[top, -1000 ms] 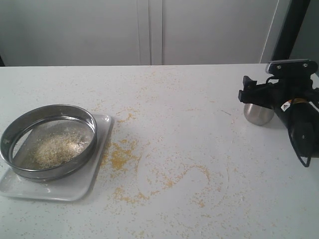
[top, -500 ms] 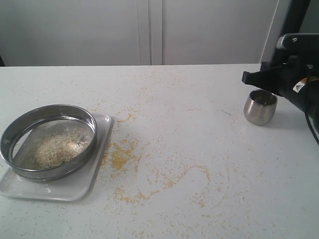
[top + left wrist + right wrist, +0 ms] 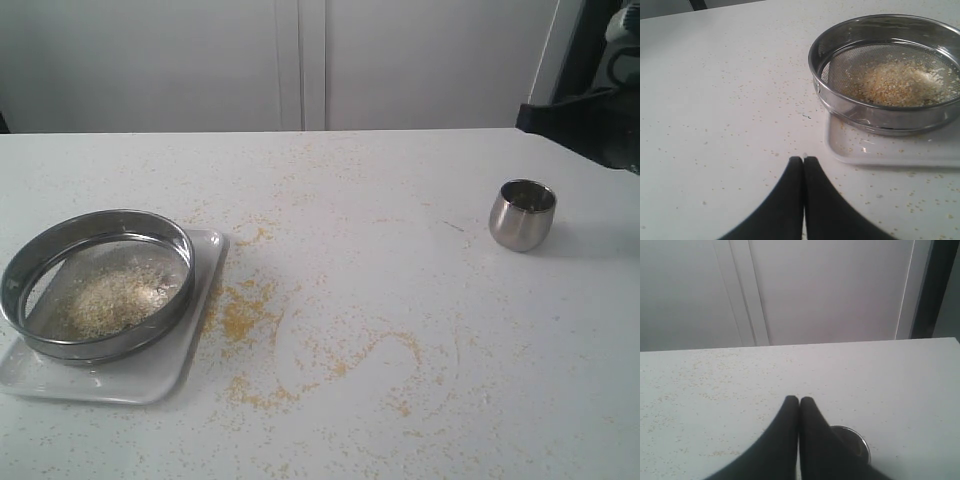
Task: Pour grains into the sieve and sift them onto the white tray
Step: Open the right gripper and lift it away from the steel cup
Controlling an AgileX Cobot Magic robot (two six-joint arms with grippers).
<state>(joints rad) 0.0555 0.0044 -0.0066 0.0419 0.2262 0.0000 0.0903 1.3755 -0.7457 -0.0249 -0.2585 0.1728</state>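
On the left of the table [image 3: 400, 180] the sieve [image 3: 110, 345] sits on the white tray [image 3: 150, 375]. The grains [image 3: 110, 298] lie in a low heap on its mesh, so pouring looks done and sifting is what remains. The cup [image 3: 521, 225] stands upright well apart on the right, free of any grip.

The left gripper [image 3: 803, 161] has its jaws pressed together on nothing and is near the sieve, above the bare table beside the tray. The right gripper [image 3: 799, 401] is likewise closed and empty, raised above the cup.

To sift well, the left arm would probably need to spread its jaws and take the steel wall of the sieve at the near rim. The ring should then be lifted only just clear and kept level. Short sideways shakes centred over the tray should let the fines drop inside its raised rim. Tilting or wide swings would likely add to the yellow specks [image 3: 245, 315] strewn over the tabletop.

Count: one sieve, one tray, one cup, one heap of grains, two grippers.
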